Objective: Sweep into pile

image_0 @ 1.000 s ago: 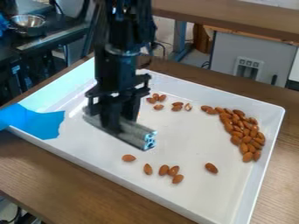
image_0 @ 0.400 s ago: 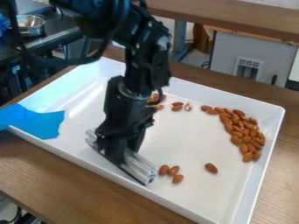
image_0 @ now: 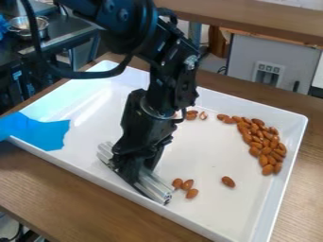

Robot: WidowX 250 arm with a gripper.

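Note:
My gripper [image_0: 132,170] is low over the near-left part of the white tray [image_0: 287,156], shut on a silver metal bar [image_0: 154,184]. The bar lies along the tray's front-left wall, its right end close beside a small group of almonds [image_0: 188,184]. One lone almond [image_0: 228,181] sits to the right of that group. A large pile of almonds [image_0: 266,145] rests near the right wall. Toward the back, a few almonds [image_0: 191,115] show just right of the arm, which covers part of that area.
Blue tape [image_0: 39,131] covers the tray's left edge. The tray's raised walls surround the work area on a brown wooden table [image_0: 44,189]. A metal bowl [image_0: 28,27] stands on a dark counter at the back left.
The gripper and bar have come from mid-tray to the front-left wall, then shifted slightly right. The arm now covers some back almonds, and two front-left almonds are hidden from view.

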